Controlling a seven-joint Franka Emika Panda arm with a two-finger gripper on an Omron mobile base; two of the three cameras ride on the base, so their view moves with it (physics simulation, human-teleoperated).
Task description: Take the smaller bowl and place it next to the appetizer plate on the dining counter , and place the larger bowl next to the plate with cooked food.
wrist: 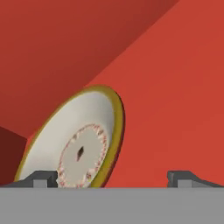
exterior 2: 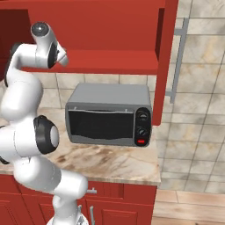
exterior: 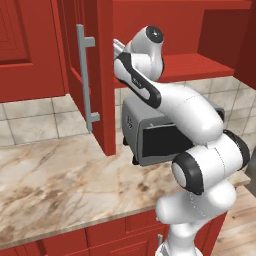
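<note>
The smaller bowl (wrist: 74,144), shallow and beige with a yellow-brown rim and a red-flecked ring inside, rests on the red floor of a cupboard. It looks tilted because the hand view is rolled. My gripper (wrist: 113,178) is open just in front of it. The left fingertip (wrist: 43,178) overlaps the bowl's near edge, and the right fingertip stands well off to the side. Nothing is between the fingers. The arm (exterior: 150,55) reaches up into the open wall cupboard. The larger bowl, the appetizer plate, the plate with cooked food and the dining counter are out of view.
A grey toaster oven (exterior 2: 110,114) stands on the marble wall counter (exterior: 60,180) right under the cupboard. The open red cupboard door (exterior: 102,75) with its long grey handle (exterior: 85,75) hangs beside the arm. Red drawers run below the counter.
</note>
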